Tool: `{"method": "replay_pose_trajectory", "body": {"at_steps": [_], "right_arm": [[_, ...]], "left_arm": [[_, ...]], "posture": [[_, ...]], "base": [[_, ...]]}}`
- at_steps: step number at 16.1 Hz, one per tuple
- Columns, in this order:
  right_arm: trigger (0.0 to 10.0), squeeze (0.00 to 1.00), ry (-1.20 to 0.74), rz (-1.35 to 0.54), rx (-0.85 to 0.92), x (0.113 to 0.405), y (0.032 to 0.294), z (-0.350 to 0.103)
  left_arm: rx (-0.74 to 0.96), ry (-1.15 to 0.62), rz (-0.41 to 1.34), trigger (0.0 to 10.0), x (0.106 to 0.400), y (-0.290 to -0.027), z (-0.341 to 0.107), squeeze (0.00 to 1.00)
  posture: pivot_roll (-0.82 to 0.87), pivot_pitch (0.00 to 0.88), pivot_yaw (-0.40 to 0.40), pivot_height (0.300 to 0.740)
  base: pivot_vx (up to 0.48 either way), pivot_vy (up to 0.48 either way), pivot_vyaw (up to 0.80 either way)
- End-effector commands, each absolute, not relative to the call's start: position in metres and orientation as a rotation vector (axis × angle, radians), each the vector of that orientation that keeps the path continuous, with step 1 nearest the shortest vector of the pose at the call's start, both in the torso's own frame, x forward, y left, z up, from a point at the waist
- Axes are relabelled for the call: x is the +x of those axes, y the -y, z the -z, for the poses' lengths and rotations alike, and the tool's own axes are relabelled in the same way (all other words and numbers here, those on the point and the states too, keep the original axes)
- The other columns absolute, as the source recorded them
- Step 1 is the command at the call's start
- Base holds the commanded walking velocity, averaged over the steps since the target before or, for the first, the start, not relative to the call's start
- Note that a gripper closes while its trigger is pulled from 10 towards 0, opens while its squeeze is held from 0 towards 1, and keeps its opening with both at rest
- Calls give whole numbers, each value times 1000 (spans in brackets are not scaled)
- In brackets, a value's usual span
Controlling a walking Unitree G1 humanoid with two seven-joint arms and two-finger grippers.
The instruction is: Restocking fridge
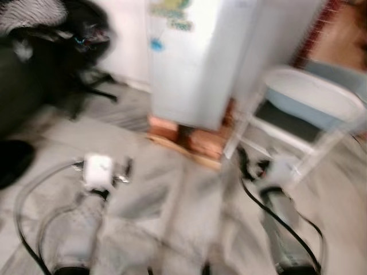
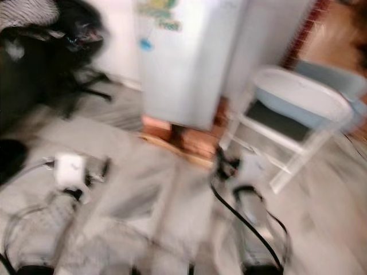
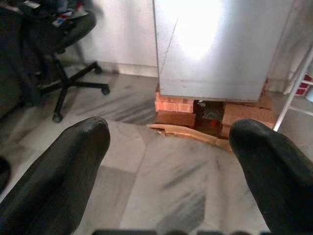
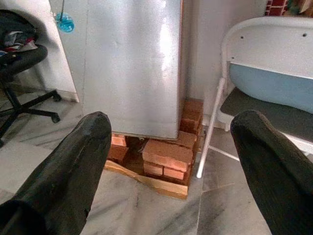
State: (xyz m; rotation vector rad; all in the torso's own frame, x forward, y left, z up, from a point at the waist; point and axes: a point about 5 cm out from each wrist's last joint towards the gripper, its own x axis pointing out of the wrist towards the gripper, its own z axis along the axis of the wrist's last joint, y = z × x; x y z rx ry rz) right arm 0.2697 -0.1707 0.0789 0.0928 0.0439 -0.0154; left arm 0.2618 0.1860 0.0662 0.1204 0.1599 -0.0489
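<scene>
While both the left gripper (image 3: 168,147) and right gripper (image 4: 168,142) gape empty, the fridge (image 4: 132,63) stands closed on bricks (image 4: 168,154).

Straight ahead at twelve o'clock you face the fridge (image 4: 132,63), door closed, raised on bricks (image 4: 166,156) with a wooden board (image 4: 146,180) jutting out along their front. At two o'clock a white folding chair (image 4: 264,73) stands just beside the fridge (only a thin gap between them). At ten o'clock an office chair (image 3: 63,58) spreads its wheeled legs across the floor. Between the two chairs, the marble floor (image 3: 161,186) gives you open room up to the board.
</scene>
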Motion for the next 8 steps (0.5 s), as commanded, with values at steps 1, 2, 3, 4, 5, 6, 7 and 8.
{"method": "replay_pose_trajectory", "body": {"at_steps": [1, 2, 3, 4, 5, 6, 7, 8], "right_arm": [[10000, 0, -45, 45, 70, 272, 182, -80], [10000, 0, -40, 42, 69, 273, 182, -82], [10000, 0, -38, 40, 67, 274, 182, -83], [10000, 0, -38, 39, 68, 274, 181, -83], [10000, 0, -36, 32, 64, 274, 180, -83], [10000, 0, -38, 30, 64, 273, 179, -82], [10000, 0, -41, 29, 65, 273, 178, -81], [10000, 0, -43, 28, 64, 273, 177, -80]], "left_arm": [[106, -158, 76, 10000, 265, -176, -67, 0], [107, -154, 83, 10000, 265, -176, -68, 0], [115, -132, 105, 10000, 266, -177, -70, 0], [118, -123, 117, 10000, 266, -177, -71, 0], [121, -124, 113, 10000, 266, -179, -72, 0], [126, -117, 117, 10000, 267, -180, -73, 0], [126, -115, 116, 10000, 268, -181, -74, 0], [126, -116, 115, 10000, 269, -181, -74, 0]], "posture": [[74, 71, -30, 740], [74, 73, -31, 740], [74, 80, -30, 740], [74, 83, -29, 740], [72, 87, -25, 740], [72, 87, -24, 740], [73, 88, -20, 740], [73, 88, -20, 740]], "base": [[0, 480, -800], [0, 480, -800], [0, 480, -800], [0, 480, -800], [0, 480, 0], [0, 469, 0], [0, 465, 0], [0, 465, 0]]}}
